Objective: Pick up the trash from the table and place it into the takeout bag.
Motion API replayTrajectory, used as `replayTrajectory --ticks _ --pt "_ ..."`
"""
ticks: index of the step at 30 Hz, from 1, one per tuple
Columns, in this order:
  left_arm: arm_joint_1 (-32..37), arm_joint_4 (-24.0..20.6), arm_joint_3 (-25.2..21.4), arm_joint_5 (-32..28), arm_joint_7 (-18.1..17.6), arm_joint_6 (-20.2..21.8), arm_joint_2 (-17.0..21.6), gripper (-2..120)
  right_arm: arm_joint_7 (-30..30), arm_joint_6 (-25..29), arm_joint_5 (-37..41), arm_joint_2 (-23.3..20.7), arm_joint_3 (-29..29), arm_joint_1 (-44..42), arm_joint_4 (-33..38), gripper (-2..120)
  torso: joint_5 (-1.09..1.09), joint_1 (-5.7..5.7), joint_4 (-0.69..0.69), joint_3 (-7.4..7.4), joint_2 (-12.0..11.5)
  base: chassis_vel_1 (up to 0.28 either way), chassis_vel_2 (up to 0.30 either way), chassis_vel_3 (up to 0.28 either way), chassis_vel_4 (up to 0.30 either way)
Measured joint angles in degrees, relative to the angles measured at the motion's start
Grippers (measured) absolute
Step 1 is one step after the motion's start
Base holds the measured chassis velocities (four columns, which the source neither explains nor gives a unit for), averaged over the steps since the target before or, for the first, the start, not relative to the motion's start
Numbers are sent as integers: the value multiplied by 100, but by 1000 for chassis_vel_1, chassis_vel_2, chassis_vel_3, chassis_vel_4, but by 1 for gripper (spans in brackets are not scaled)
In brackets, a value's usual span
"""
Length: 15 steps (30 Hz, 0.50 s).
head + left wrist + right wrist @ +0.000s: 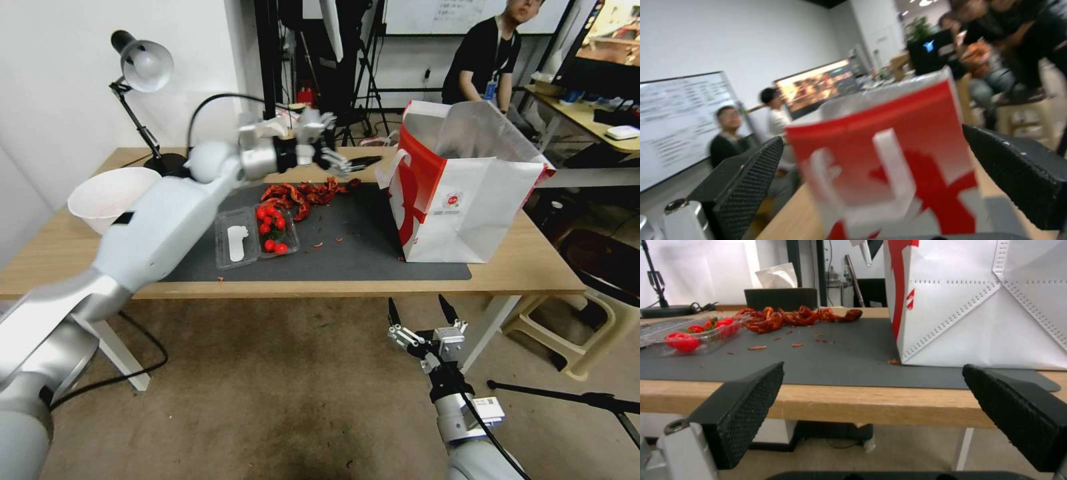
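Left gripper [333,157] (blurred) gapes empty beside the takeout bag [467,200]; right gripper [420,310] open.

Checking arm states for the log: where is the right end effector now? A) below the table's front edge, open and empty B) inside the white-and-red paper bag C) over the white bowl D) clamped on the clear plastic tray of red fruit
A: the right end effector sits below the front edge of the light-wood table, fingers spread with nothing between them.
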Motion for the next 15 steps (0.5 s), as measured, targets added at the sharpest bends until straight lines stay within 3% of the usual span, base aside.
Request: replayTrajectory --ticks 5,6,8,9,12,13,15 --pt "638 -363 -519 176 -185 47 278 100 -1 -9 -2 -7 -28 40 -7 100 0 0 -1 0 0 0 0 0 0" --pt "902 -520 -703 235 -368 48 392 100 -2 -23 -2 -16 -50 70 -9 100 0 0 -1 0 0 0 0 0 0" --pt "1516 -914 -1092 407 -1066 104 586 100 -5 -41 -2 -22 -84 104 -17 100 -2 0 4 0 0 0 0 0 0" --pt "1516 -914 -1092 407 -1066 104 586 100 -5 -41 -2 -22 -84 104 -17 100 -2 0 4 0 0 0 0 0 0" --pt "2316 -1514 -1423 521 -2675 123 756 100 -7 -48 -2 -16 -99 118 -25 100 2 -1 1 0 0 0 0 0 0" --pt "2316 -1514 -1423 521 -2675 123 756 100 -7 -48 -2 -16 -99 118 -25 100 2 -1 1 0 0 0 0 0 0" --pt "2831 -1874 -1607 712 -3594 163 758 100 -6 -48 -3 -9 -99 110 -23 100 3 0 2 0 -1 0 0 0 0"
